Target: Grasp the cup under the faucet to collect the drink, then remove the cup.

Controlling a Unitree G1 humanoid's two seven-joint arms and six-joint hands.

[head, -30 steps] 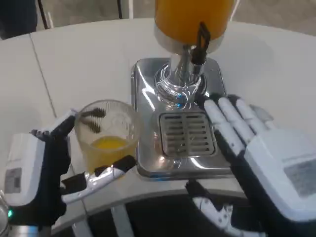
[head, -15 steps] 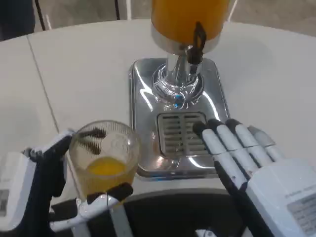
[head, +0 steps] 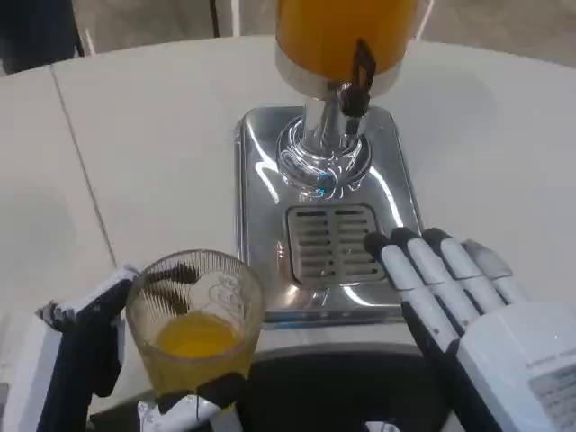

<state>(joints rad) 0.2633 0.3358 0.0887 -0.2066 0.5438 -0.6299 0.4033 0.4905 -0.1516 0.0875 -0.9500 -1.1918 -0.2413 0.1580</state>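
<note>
head view: at seven o'clock the left hand [head: 81,360] grips the cup [head: 195,319], fingers wrapped round its clear wall (orange drink sits in the bottom). the cup is off the drip grille [head: 331,244], just beside the chrome base [head: 261,180] at its eight o'clock corner. at four o'clock the right hand [head: 477,310] holds nothing, fingers straight, tips over the base's edge. at twelve o'clock stands the dispenser [head: 342,40] with its faucet [head: 357,83].
</note>
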